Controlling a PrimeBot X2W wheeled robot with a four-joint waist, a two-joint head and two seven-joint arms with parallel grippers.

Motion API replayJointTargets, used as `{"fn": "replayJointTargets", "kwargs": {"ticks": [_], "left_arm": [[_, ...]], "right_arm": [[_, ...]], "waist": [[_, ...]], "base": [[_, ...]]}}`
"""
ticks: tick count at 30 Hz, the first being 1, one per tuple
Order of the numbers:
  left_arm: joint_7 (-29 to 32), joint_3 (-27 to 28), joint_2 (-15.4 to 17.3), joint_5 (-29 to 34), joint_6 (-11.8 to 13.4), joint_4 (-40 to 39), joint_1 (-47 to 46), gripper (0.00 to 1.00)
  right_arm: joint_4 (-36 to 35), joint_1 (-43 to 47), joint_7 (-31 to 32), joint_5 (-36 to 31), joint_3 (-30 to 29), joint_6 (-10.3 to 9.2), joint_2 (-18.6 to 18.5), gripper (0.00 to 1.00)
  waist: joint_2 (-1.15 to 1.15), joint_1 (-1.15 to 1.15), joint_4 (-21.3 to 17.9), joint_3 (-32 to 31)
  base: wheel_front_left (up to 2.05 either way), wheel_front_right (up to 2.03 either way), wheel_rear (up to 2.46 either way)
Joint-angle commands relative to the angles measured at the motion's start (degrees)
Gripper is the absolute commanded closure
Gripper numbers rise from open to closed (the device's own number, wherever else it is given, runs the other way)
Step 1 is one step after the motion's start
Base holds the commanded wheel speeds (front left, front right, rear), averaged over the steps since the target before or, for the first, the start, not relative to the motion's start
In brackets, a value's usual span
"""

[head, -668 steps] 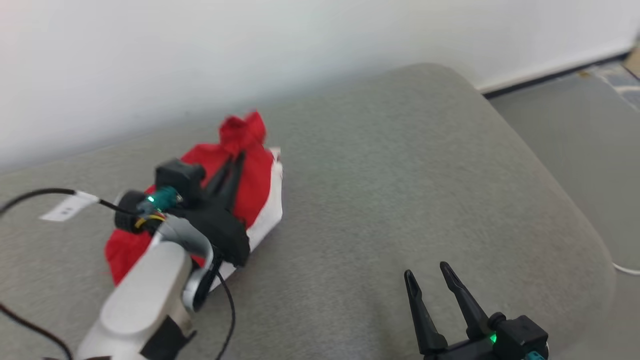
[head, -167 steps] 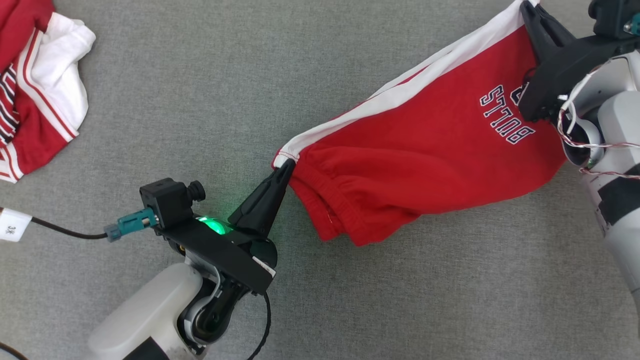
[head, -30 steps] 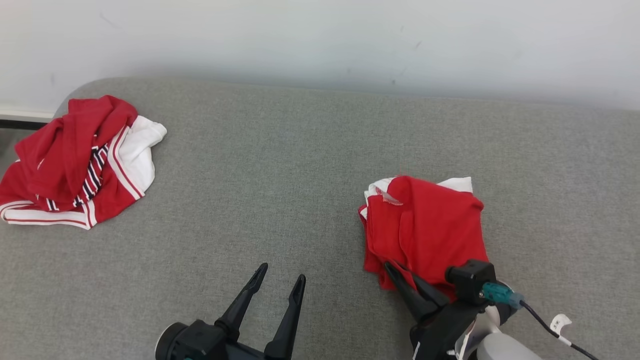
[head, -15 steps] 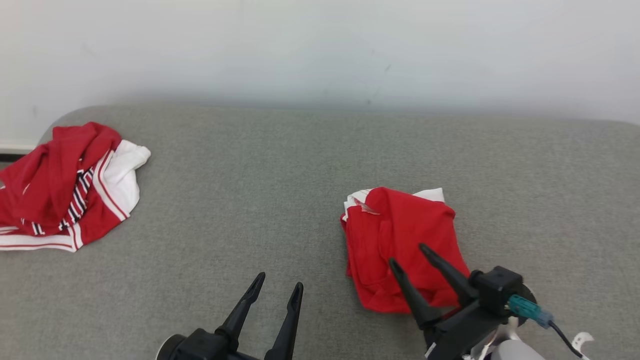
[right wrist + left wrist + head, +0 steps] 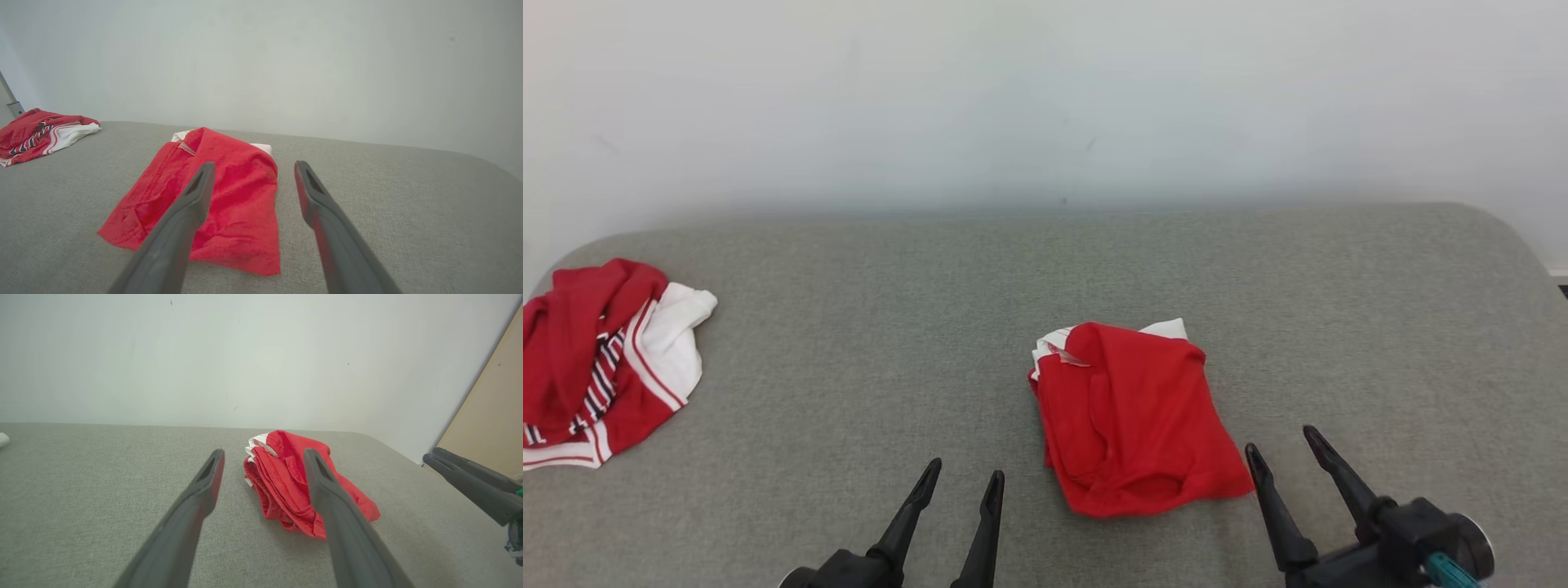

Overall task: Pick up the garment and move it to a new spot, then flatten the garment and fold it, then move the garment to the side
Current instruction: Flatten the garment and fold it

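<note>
Both wide and empty: left end effector (image 5: 965, 468), right end effector (image 5: 1281, 438), near folded garment (image 5: 1131, 416).

Far left of the left gripper (image 5: 965, 469), a crumpled garment (image 5: 596, 359) was cropped. Underlayers of the folded garment (image 5: 1135, 416) were hidden.

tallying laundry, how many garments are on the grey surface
2: a folded red garment near the middle of the grey surface, and a crumpled red-and-white heap at its far left edge, which could hide another piece.
</note>
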Motion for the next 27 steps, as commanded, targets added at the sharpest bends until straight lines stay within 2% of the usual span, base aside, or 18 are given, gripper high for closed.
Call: {"fn": "replayJointTargets", "kwargs": {"ticks": [1,6,13,18,23,27], "left_arm": [[-0.1,0.1,-0.1,0.1,0.5,0.1,0.9,0.0],[-0.1,0.6,-0.5,0.8,2.0,0.8,1.6,0.0],[0.2,0.7,-1.2,1.0,3.3,2.2,1.5,0.0],[3.8,-0.3,-2.6,0.2,2.2,5.8,-3.9,0.0],[10.9,-1.0,-4.6,-2.5,0.5,13.0,-12.1,0.0],[13.5,-1.2,-5.6,-4.1,-1.0,18.2,-17.7,0.0]], "right_arm": [[-1.2,1.2,-0.3,-1.2,-1.1,-0.13,0.6,0.0],[-5.6,6.2,-0.3,-4.3,-5.3,-0.13,3.2,0.0],[-7.7,8.9,-0.3,-5.2,-6.4,-0.13,4.8,0.0],[-8.2,8.0,-0.3,-5.5,-5.9,-0.13,4.7,0.0],[-8.1,6.3,-0.3,-5.8,-4.9,-0.13,4.7,0.0],[-8.1,5.0,-0.3,-6.5,-4.6,-0.13,4.9,0.0]], "waist": [[0.0,0.01,-0.9,-0.7],[0.0,0.01,-2.1,-1.5],[0.0,0.01,-4.1,-1.7],[0.0,0.01,-5.5,-0.5],[0.0,0.01,-7.1,2.1],[0.0,0.01,-8.4,4.3]], "base": [[0.0,0.0,0.0],[0.0,0.0,0.0],[0.0,0.0,0.0],[0.0,0.0,0.0],[0.0,0.0,0.0],[0.0,0.0,0.0]]}}
